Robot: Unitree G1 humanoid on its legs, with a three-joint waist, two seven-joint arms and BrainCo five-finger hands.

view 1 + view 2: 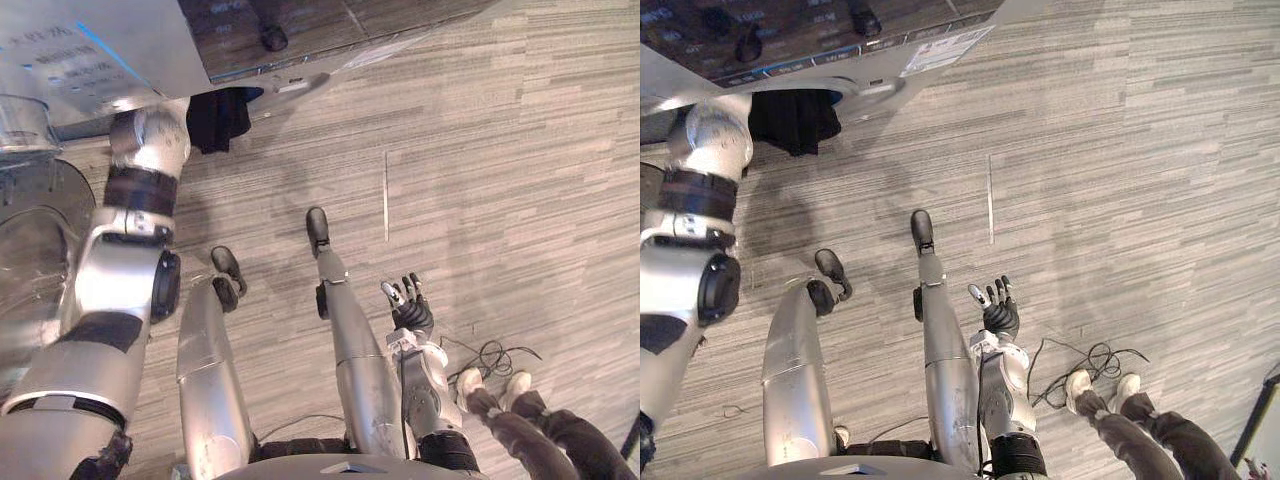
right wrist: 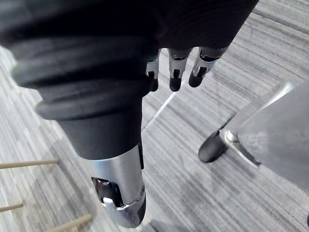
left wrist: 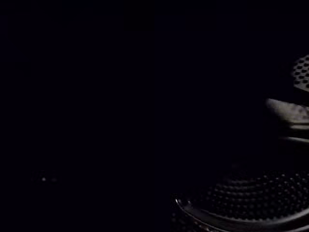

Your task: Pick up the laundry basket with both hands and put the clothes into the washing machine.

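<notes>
One dark garment point(image 1: 218, 120) hangs at the mouth of the washing machine point(image 1: 300, 40), at about 11 o'clock in the left eye view, its lower edge drooping over the rim towards the floor point(image 1: 500, 150). Whether more clothes lie deeper inside cannot be told. The left arm point(image 1: 145, 170) comes up from 8 o'clock and passes in under the machine's front edge just beside the garment, on its 9 o'clock side. The left hand is hidden inside the opening, so whether it is clenched, released or grasping cloth cannot be told. The left wrist view looks into the dark of the perforated metal drum point(image 3: 251, 193), where a shiny curved rim catches a little light. On the machine's dark top panel sits a round black knob point(image 1: 273, 38). The right hand point(image 1: 412, 318) hangs low at about 5 o'clock, well apart from the machine, released and grasping nothing, its fingers point(image 2: 175, 79) straight and a little spread above the grey striped floor. A thin pale line point(image 1: 386, 195) marks the floor at about 12 o'clock from that hand. At 4 o'clock from it is a person point(image 1: 540, 430) in dark trousers and white shoes point(image 1: 468, 382), near the hand but not touching it
</notes>
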